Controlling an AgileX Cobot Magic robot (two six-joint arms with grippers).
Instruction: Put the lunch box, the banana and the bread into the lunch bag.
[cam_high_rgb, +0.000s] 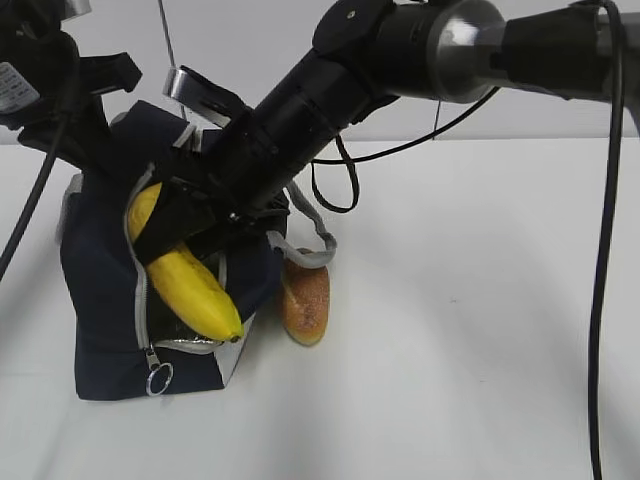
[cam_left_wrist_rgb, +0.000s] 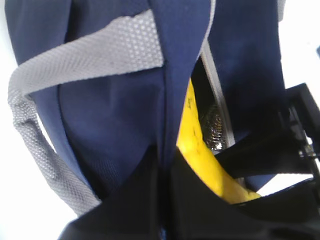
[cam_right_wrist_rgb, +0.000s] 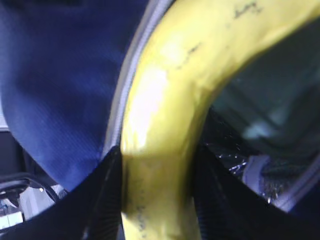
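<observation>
The navy lunch bag (cam_high_rgb: 100, 290) stands at the left with its zipped mouth gaping toward the camera. My right gripper (cam_high_rgb: 168, 238) is shut on the yellow banana (cam_high_rgb: 190, 285), which lies slanted in that mouth, dark tip poking out low. The right wrist view shows the banana (cam_right_wrist_rgb: 160, 125) pinched between both black fingers (cam_right_wrist_rgb: 102, 195). My left gripper (cam_left_wrist_rgb: 165, 200) is shut on a fold of the bag's navy fabric (cam_left_wrist_rgb: 170, 90) at the top. The bread (cam_high_rgb: 305, 300) lies on the table against the bag's right side. A dim pale-green shape (cam_right_wrist_rgb: 265, 120) inside the bag looks like the lunch box.
Grey strap handles (cam_left_wrist_rgb: 75, 55) loop over the bag's top and right side (cam_high_rgb: 310, 235). A zipper ring (cam_high_rgb: 159, 379) hangs at the bag's lower front. White tabletop (cam_high_rgb: 470, 330) stretches to the right. Black cables (cam_high_rgb: 600, 250) hang from the right arm.
</observation>
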